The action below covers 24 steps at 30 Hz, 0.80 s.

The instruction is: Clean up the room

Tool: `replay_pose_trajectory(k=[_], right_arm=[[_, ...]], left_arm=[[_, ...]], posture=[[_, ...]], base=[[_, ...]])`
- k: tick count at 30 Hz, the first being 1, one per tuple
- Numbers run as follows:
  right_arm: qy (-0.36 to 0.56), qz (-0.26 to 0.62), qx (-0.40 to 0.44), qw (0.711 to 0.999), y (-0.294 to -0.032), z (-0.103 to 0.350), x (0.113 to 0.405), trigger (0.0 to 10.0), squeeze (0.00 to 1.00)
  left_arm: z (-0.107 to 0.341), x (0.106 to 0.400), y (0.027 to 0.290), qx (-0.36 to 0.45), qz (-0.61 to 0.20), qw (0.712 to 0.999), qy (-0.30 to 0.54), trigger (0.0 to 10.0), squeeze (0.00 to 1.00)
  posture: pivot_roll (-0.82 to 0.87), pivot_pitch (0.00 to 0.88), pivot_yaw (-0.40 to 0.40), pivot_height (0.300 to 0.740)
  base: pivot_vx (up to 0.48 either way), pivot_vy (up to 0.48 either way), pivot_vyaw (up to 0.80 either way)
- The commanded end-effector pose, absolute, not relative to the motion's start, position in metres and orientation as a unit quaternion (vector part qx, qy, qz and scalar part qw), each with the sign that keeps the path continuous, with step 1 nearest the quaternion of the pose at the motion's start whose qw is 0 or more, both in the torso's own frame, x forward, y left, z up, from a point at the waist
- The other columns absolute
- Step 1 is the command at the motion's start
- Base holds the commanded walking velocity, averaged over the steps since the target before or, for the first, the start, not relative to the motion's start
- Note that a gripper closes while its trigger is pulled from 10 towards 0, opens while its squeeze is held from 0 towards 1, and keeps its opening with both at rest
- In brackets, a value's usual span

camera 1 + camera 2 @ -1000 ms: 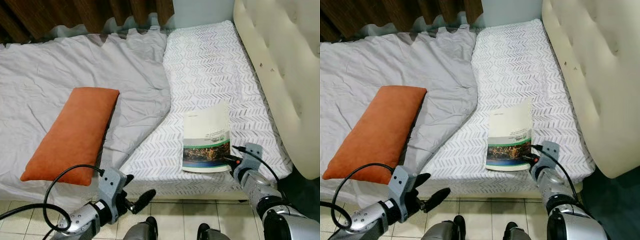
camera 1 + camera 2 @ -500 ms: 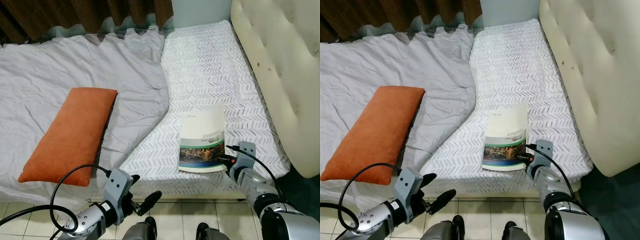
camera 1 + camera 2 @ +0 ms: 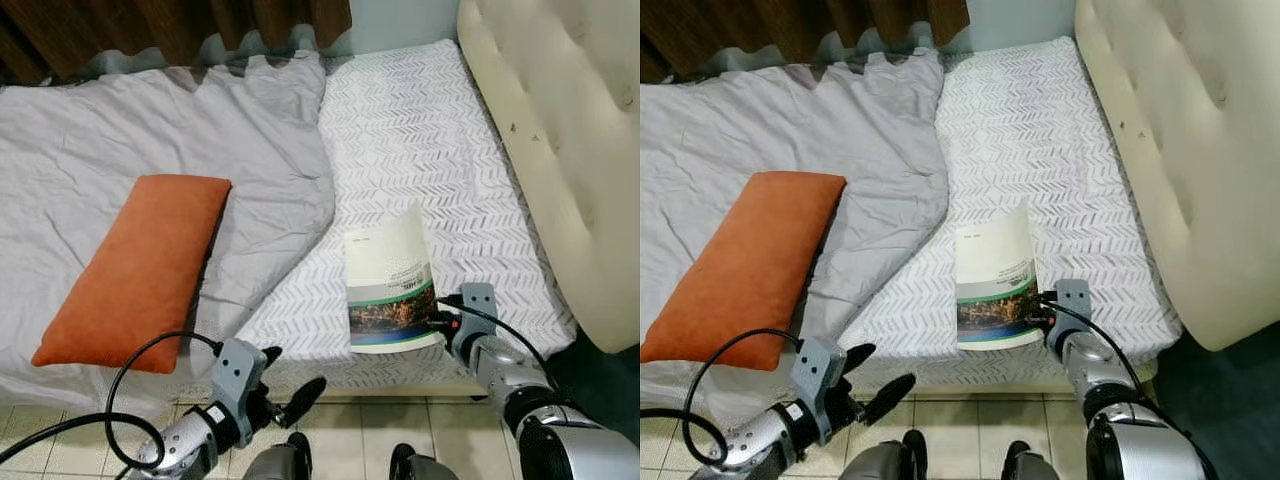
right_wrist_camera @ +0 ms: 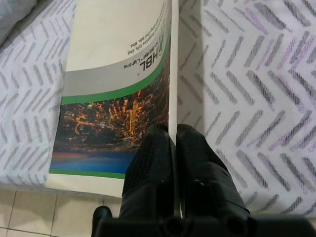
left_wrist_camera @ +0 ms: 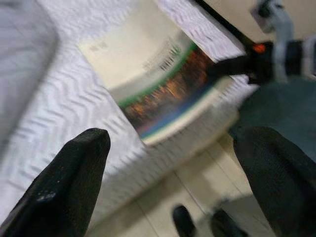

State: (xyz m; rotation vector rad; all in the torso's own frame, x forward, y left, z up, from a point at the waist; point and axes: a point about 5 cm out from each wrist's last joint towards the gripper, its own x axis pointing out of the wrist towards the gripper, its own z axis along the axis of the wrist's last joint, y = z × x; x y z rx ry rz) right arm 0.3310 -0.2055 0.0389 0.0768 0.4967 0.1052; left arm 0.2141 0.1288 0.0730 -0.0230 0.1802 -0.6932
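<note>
A thin booklet (image 3: pixel 388 285) with a cream cover and a city photo lies near the front edge of the bed, on the chevron sheet (image 3: pixel 420 150). My right gripper (image 3: pixel 440 322) is shut on its right edge near the lower corner; in the right wrist view both black fingers (image 4: pixel 153 163) pinch the booklet (image 4: pixel 118 84) edge. That side of the booklet is lifted and curled off the sheet. My left gripper (image 3: pixel 290 395) hangs open below the bed's edge, over the floor, holding nothing. An orange pillow (image 3: pixel 140 265) lies on the grey blanket (image 3: pixel 150 130) at left.
A cream tufted headboard (image 3: pixel 560 130) stands along the right side of the bed. Brown curtains (image 3: pixel 150 25) hang behind. Tiled floor (image 3: pixel 350 440) runs along the bed's front edge, where my feet (image 3: pixel 290 462) show.
The right gripper has drawn the booklet leftward, and its gripped edge now stands higher and more curled. The camera has shifted slightly. The left arm stays low.
</note>
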Motion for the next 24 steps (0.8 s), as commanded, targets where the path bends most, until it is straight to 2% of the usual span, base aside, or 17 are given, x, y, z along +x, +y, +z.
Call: replay_pose_trajectory(k=[1, 5, 12, 24], right_arm=[[0.260, 0.056, 0.040, 0.963, -0.200, 0.034, 0.329, 0.0, 0.00], [0.257, 0.053, 0.040, 0.964, -0.202, 0.036, 0.330, 0.0, 0.00], [0.247, 0.052, 0.052, 0.966, -0.199, 0.040, 0.334, 0.0, 0.00], [0.223, 0.042, 0.091, 0.970, -0.190, 0.051, 0.344, 0.0, 0.02]], left_arm=[[0.052, 0.212, 0.133, 0.023, -0.327, 0.941, 0.090, 10.0, 0.00], [0.033, 0.212, 0.127, 0.051, -0.327, 0.939, 0.092, 10.0, 0.00], [-0.004, 0.209, 0.115, 0.046, -0.294, 0.946, 0.126, 10.0, 0.00], [-0.009, 0.217, 0.126, 0.053, -0.254, 0.960, 0.107, 10.0, 0.00]], posture=[[0.17, 0.278, 0.072, 0.740], [0.14, 0.286, 0.058, 0.740], [0.09, 0.303, 0.026, 0.740], [0.11, 0.305, 0.026, 0.740]], base=[[0.000, 0.000, 0.00], [0.000, 0.000, 0.00], [0.000, 0.000, 0.00], [0.000, 0.000, 0.00]])
